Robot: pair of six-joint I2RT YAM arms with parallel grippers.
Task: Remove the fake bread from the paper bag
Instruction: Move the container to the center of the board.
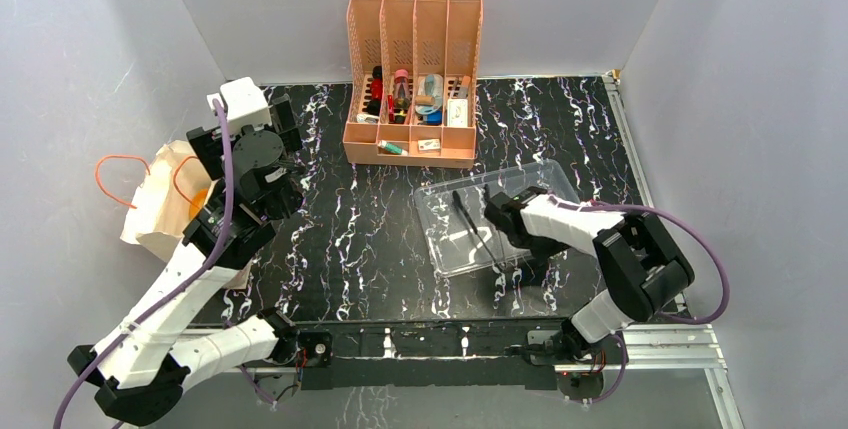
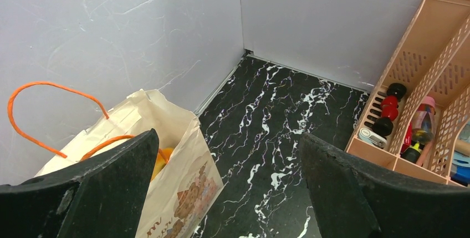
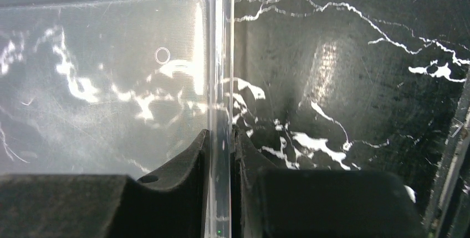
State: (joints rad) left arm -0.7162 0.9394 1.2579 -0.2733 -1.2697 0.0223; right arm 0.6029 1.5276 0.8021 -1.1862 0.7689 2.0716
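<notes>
The cream paper bag (image 1: pixel 165 199) with orange cord handles stands open at the table's left edge, against the wall. In the left wrist view the paper bag (image 2: pixel 177 182) shows its reddish-brown print, and an orange piece of fake bread (image 2: pixel 159 160) peeks out of its mouth. The other breads are hidden. My left gripper (image 1: pixel 245 134) is open and empty (image 2: pixel 227 188), above the table just right of the bag, with its left finger (image 2: pixel 100 188) in front of the bag's mouth. My right gripper (image 1: pixel 497 214) is shut on the rim of the clear plastic tray (image 3: pixel 220 138).
A peach desk organizer (image 1: pixel 413 79) with small items stands at the back centre, also in the left wrist view (image 2: pixel 427 82). The clear tray (image 1: pixel 530 174) lies right of centre with thin black sticks (image 1: pixel 475 224) in it. Grey walls close in the left, back and right.
</notes>
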